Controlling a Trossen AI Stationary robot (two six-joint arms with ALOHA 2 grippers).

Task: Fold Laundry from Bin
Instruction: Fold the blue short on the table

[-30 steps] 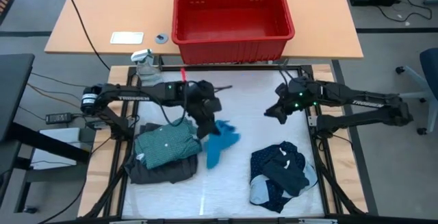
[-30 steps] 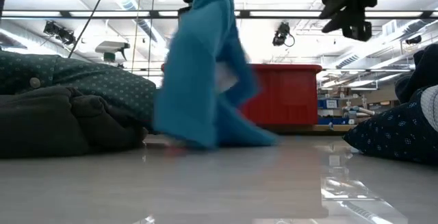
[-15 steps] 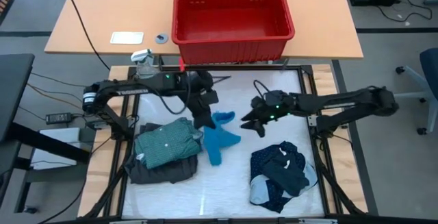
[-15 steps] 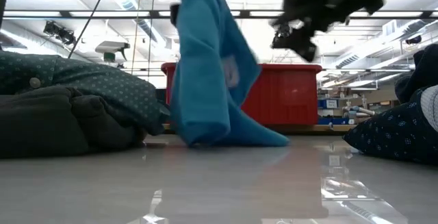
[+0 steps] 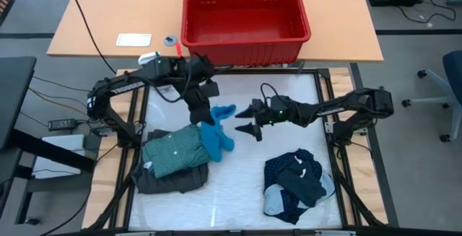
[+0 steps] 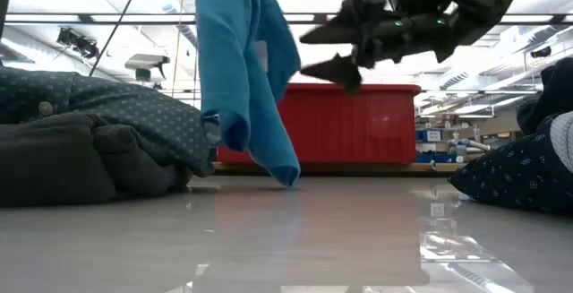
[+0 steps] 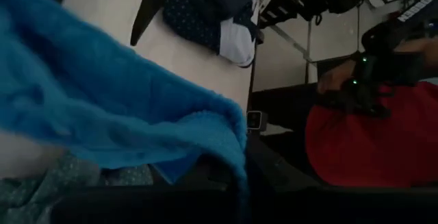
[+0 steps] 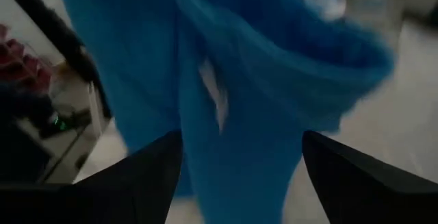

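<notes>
A: Left gripper position?
B: Raised over the worktop, near the back left of the white mat. Fingers pinched shut on the blue piece, which hangs from them; in the low view its lower hem reaches down to about the surface.

A: Right gripper?
B: Reached in toward the middle, just beside the hanging blue piece and level with its upper part. Fingers spread wide, nothing between them. The right wrist view shows blue cloth filling the space ahead of both finger tips, not clamped.

A: Remaining laundry?
B: Teal dotted shirt folded on top of a dark grey piece, left front of the mat. Navy dotted pile, with some white showing, lies loose at right front, well apart from the stack.

A: Bin?
B: On the wooden table behind the mat, upright; no garments visible inside from above.
</notes>
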